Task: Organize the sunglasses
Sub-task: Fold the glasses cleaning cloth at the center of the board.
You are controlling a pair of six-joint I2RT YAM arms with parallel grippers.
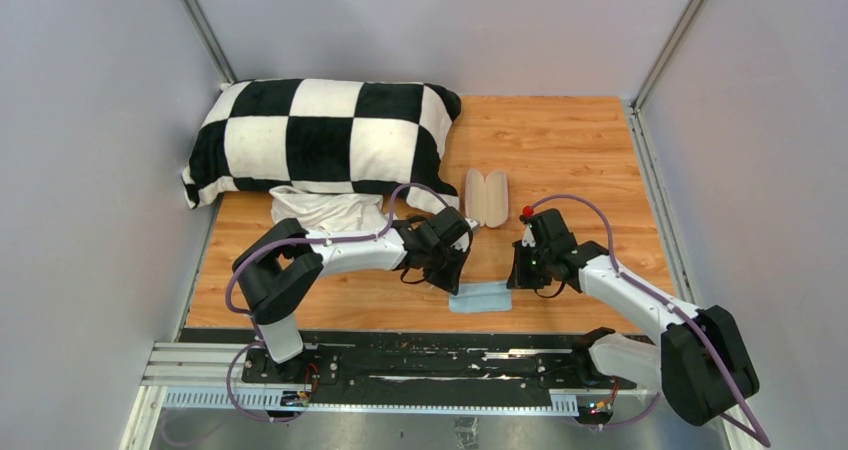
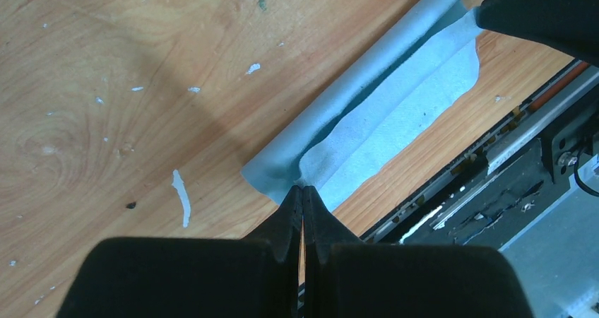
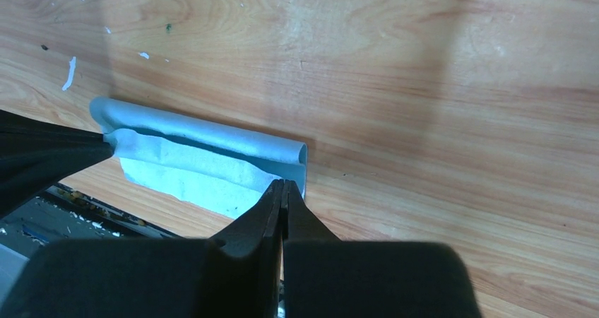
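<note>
A: What lies out past the left claw (image 2: 302, 189)?
B: A checkered pillow (image 1: 320, 135) far off to its left, with crumpled white fabric (image 1: 325, 210) nearer. The claw is pressed together, pinching the left corner of the blue cloth (image 2: 395, 113) on the bench (image 1: 560, 140).
A: Between the claws?
B: The cloth, folded over. The open pink case (image 1: 487, 196) lies beyond it.
A: The right claw (image 3: 282, 185)?
B: Pressed together, pinching the cloth's other end.
A: The sunglasses?
B: I can't make them out in any view.
</note>
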